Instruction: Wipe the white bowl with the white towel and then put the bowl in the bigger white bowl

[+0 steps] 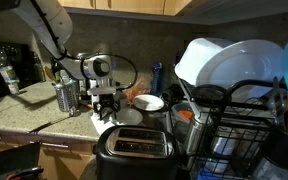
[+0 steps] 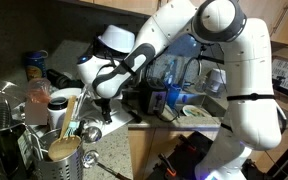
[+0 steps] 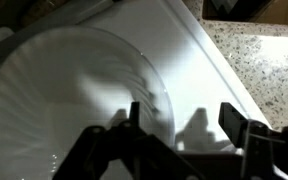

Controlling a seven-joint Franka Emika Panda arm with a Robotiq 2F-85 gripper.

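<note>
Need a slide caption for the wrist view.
Wrist view: open fingers hover over a round white bowl, with speckled countertop at the right edge.

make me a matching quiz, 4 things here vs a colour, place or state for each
1 toaster
2 big white dishes
3 white bowl
4 gripper

a standing in the dish rack
b jaws apart
c black
d ribbed white inside, close below the wrist camera

Pairs: 1-c, 2-a, 3-d, 4-b

white bowl (image 3: 74,100), seemingly, cropped at left
</note>
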